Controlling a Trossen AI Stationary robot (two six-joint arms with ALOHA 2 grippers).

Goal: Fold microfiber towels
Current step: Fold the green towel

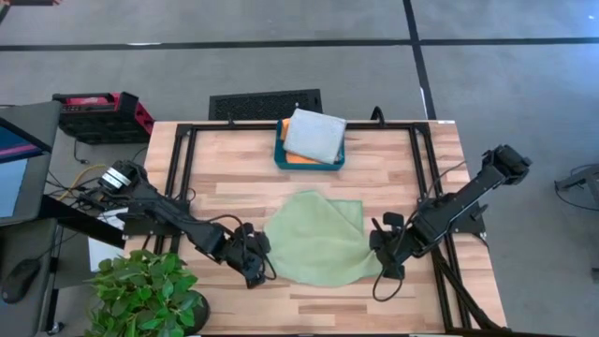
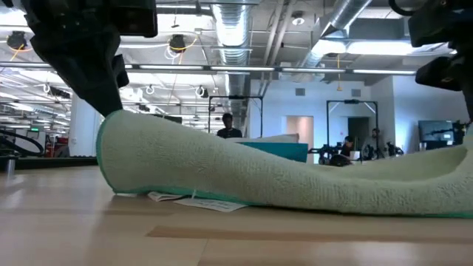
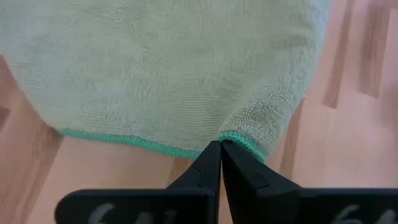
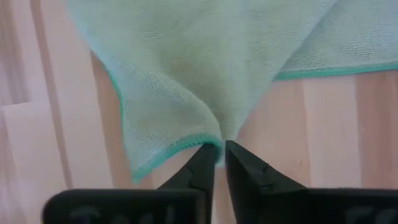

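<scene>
The green towel [image 1: 318, 239] is soft looped cloth, matt and nubbly, its hem stitched in brighter green thread. The desk [image 1: 374, 178] is pale wood, smooth with a low sheen. Both grippers, left [image 3: 219, 149] and right [image 4: 219, 149], look like matt black plastic. The tray [image 1: 281, 159] is smooth teal plastic holding folded grey cloth [image 1: 314, 134].

The soft light green microfiber towel [image 1: 318, 239] has a darker teal-green stitched hem. The rigid teal rectangular tray [image 1: 280, 159] carries a folded pale grey cloth [image 1: 314, 135] over an orange one [image 1: 299, 159]. The slatted wooden table [image 1: 243, 178] is pale with brown streaks.
</scene>
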